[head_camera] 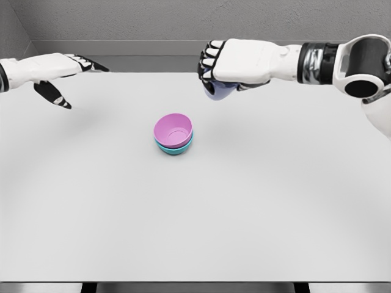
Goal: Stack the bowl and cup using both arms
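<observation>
Pink bowl already sits nested in a teal bowl mid-table. Behind and right of that stack, the right hand is curled around a bluish cup, apparently yet to be stacked. Far left of it, the left hand hovers spread and empty.

The right hand covers most of a bluish object, so only its lower curve peeks out; cup or bowl, I can't tell. The pink bowl hides much of the teal bowl beneath it. The picture's left edge cuts off the left arm.
</observation>
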